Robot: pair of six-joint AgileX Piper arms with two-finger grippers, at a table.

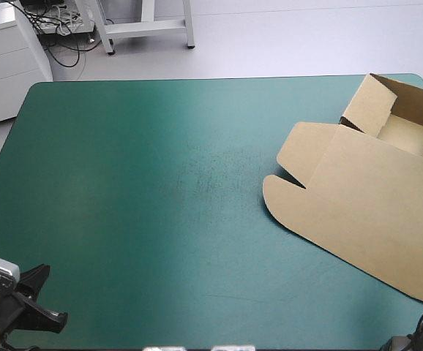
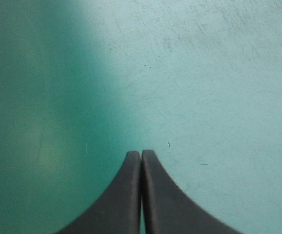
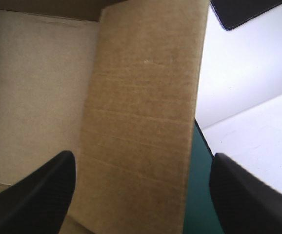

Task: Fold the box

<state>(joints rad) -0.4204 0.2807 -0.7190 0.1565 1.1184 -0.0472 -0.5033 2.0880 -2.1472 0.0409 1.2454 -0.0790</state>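
Observation:
The brown box (image 1: pixel 369 208) lies at the table's right side. Its lid is spread flat toward the middle, and its open tray (image 1: pixel 405 131) with raised walls sits at the far right corner. My right gripper (image 3: pixel 143 156) is open over the tray. One upright brown wall (image 3: pixel 146 97) stands between its black fingers (image 3: pixel 38 195), and the tray floor (image 3: pixel 33 83) lies to one side. My left gripper (image 2: pixel 141 153) is shut on nothing, high over bare teal-green cover (image 2: pixel 204 97) near the table's front left corner, far from the box.
Beyond the box wall, the right wrist view shows a thin strip of teal-green table edge (image 3: pixel 197 185). Past it is a white surface (image 3: pixel 248 102) with a dark flat object (image 3: pixel 243 9). A white cabinet (image 1: pixel 6 62) stands off the far left corner.

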